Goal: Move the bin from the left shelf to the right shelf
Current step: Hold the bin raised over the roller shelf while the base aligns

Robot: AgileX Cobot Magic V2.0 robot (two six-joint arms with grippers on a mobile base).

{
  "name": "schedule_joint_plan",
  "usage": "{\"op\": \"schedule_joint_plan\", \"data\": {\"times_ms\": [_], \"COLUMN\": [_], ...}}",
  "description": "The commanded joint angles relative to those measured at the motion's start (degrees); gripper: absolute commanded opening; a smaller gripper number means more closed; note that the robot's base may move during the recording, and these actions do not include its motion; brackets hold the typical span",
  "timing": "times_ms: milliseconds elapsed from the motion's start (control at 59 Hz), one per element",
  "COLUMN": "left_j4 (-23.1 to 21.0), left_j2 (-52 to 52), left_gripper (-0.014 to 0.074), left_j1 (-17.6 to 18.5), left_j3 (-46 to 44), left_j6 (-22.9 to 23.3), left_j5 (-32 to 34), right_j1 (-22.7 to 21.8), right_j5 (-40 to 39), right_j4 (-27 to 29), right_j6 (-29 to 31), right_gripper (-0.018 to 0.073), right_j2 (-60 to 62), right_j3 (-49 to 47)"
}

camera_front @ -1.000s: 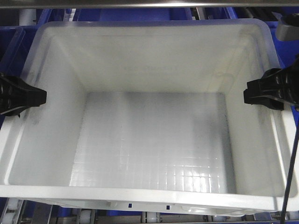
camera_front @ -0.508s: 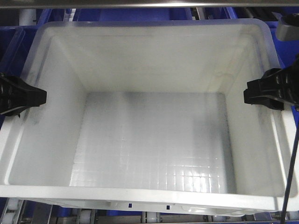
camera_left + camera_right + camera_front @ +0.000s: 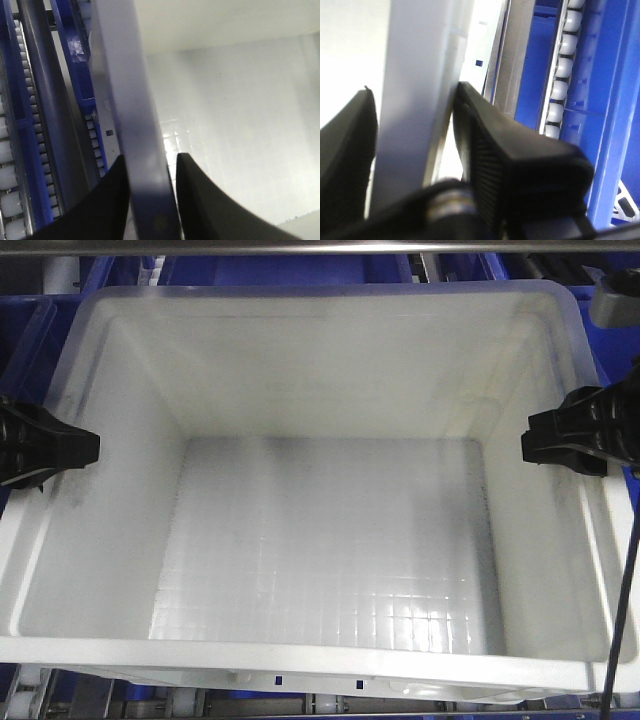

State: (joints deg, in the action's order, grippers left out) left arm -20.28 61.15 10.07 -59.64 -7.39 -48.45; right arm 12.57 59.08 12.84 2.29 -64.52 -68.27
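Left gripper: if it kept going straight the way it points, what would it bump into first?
The left gripper straddles the bin wall, so it would meet that wall at once; beyond, likely the bin's floor, depth unclear.

The bin [image 3: 300, 652] sits directly before me, filling the middle of the shelf. My left fingers [image 3: 112, 200] straddle its left rim, one inside the wall and one outside, both pressed against it. My right fingers [image 3: 500, 145] straddle the right rim in the same way. Outside the left wall runs a roller track [image 3: 92, 135], parallel to it. A second roller track [image 3: 560, 75] runs just beyond the right wall. Other bins [image 3: 280, 270] stand behind the far rim and to both sides. A bar [image 3: 300, 246] crosses above the far rim. More rollers [image 3: 180, 705] lie under the near edge.
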Motion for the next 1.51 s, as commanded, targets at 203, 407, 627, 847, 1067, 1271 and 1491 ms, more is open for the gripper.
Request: {"op": "schedule_joint_plan", "data": {"times_ms": [203,407,627,847,1067,1271,1491], "left_j4": [-2.6,-2.6,-2.6,-2.6,-2.6,-2.6,-2.6], "left_j2": [-1.5,-1.5,-1.5,-1.5,-1.5,-1.5,-1.5], "left_gripper": [-0.0006,-0.0006,-0.0006,-0.0006,-0.0006,-0.0006,-0.0006], "left_j1": [0.3,0.3,0.3,0.3,0.3,0.3,0.3], "left_j3": [-2.2,-2.2,-2.2,-2.2,-2.2,-2.2,-2.2], "left_j6": [-1.0,-1.0,-1.0,-1.0,-1.0,-1.0,-1.0], "left_j5": [5.9,5.9,5.9,5.9,5.9,7.1,8.4], "right_j1": [0.0,0.0,0.0,0.0,0.0,0.0,0.0], "right_j5": [-5.5,-5.5,-5.5,-5.5,-5.5,-6.1,-6.9], "right_j4": [3.0,3.0,3.0,3.0,3.0,3.0,3.0], "right_j6": [3.2,3.2,3.2,3.0,3.0,3.0,3.0], "right_gripper": [-0.0004,-0.0004,-0.0004,-0.0004,-0.0004,-0.0004,-0.0004], "right_j2": [1.5,1.5,1.5,1.5,1.5,1.5,1.5], "right_j3": [-2.7,-2.7,-2.7,-2.7,-2.7,-2.7,-2.7]}}
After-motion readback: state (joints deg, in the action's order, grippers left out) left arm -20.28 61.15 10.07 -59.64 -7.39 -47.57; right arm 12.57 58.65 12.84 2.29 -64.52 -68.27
